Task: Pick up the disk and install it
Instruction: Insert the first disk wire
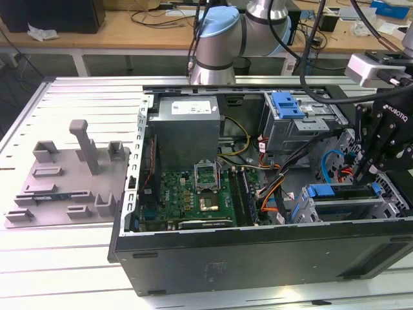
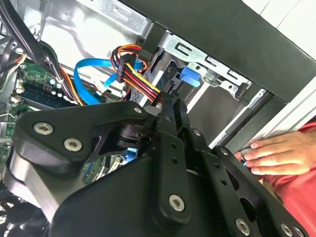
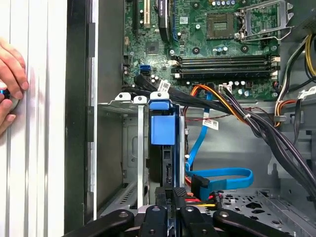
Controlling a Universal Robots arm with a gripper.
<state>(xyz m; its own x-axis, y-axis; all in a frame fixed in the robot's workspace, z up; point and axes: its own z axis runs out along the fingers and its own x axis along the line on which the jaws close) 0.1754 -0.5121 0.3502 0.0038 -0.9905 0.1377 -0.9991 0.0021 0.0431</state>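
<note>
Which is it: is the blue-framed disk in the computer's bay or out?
In: the disk sits between the walls of the drive cage, its blue carrier end showing, in the first wrist view. Fully seated? Cannot tell.

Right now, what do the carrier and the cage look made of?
Carrier: blue plastic by the look, smooth and moulded, with a soft sheen. Cage: bare sheet metal, probably steel, dull grey, with folded edges and punched slots.
</note>
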